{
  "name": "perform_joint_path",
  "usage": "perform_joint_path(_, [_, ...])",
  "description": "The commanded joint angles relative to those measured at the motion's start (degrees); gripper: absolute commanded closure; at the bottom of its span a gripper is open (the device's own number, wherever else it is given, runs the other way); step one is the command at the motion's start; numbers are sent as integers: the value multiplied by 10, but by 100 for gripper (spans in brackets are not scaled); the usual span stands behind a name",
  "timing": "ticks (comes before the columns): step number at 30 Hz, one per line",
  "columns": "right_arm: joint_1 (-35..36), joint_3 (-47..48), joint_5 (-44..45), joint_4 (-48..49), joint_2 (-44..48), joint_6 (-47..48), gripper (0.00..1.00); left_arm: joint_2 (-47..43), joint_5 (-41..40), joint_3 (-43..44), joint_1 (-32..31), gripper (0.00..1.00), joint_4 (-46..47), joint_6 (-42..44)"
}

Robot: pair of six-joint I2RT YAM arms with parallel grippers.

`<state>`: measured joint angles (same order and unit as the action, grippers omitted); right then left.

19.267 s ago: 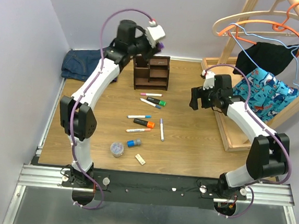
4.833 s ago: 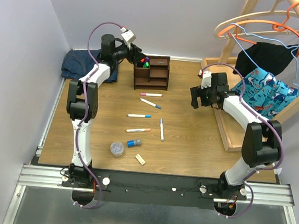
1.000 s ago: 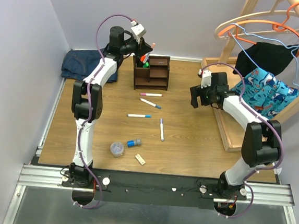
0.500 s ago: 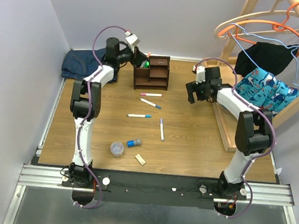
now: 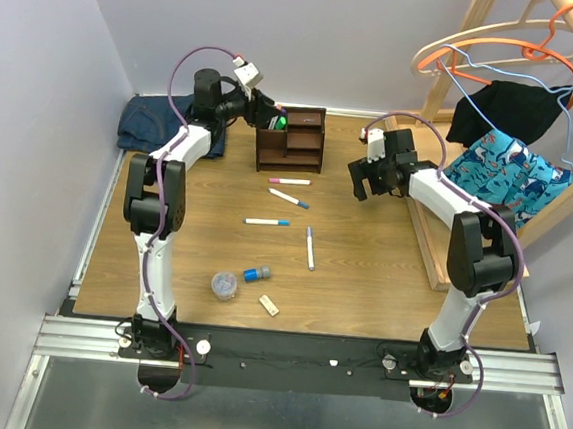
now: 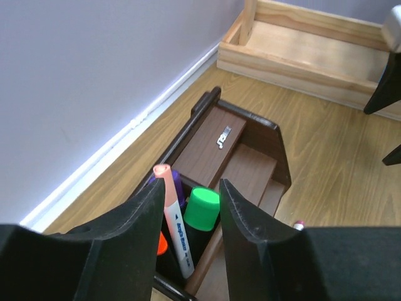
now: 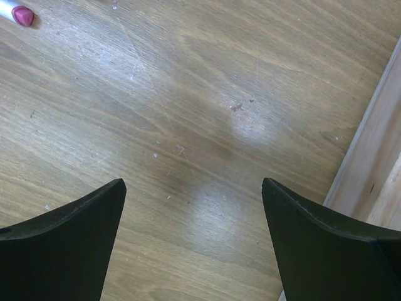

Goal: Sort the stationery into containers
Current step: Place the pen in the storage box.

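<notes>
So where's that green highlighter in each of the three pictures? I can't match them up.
Top external: the green highlighter stands in the dark organiser's tall left section, upper middle of the picture.
Left wrist: green highlighter at bottom centre, cap up, beside a white marker.
Right wrist: not in it.
Shared landmark: the pale wooden tray, on the right in the top view, along the top in the left wrist view, at the right edge in the right wrist view.

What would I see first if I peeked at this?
The left end effector sits open over the dark brown organiser at the far edge of the table, where a green highlighter and a peach-capped marker stand. Mid-table lie loose markers, and bright hangers dangle at the far right.
</notes>
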<state>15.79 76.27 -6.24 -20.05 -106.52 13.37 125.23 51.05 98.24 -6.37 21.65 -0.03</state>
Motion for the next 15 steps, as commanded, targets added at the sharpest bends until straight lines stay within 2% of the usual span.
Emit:
perform_joint_path(1, [2, -17, 4, 12, 21, 7, 3, -86, 25, 6, 2, 50, 12, 2])
perform_joint_path(4, [2, -31, 1, 17, 33, 8, 3, -135, 40, -27, -4, 49, -17, 16])
perform_joint_path(6, [2, -37, -2, 22, 43, 6, 3, -161, 72, -44, -14, 47, -67, 89])
perform_joint_path(8, [3, -46, -5, 26, 50, 7, 3, -188, 81, -39, -35, 47, -259, 201])
perform_joint_path(9, [2, -50, -7, 28, 56, 7, 3, -192, 78, -32, -45, 46, -339, 352])
perform_joint_path(10, [2, -53, -9, 30, 59, 7, 3, -194, 58, -16, -54, 46, -490, 412])
perform_joint_path(12, [3, -64, -15, 34, 67, 9, 3, -192, 29, -8, -83, 47, -598, 539])
perform_joint_path(13, [2, -67, -17, 35, 75, 10, 3, -191, -1, -11, -94, 47, -670, 570])
perform_joint_path(15, [2, -77, -21, 37, 83, 12, 3, -189, -37, -24, -121, 50, -712, 604])
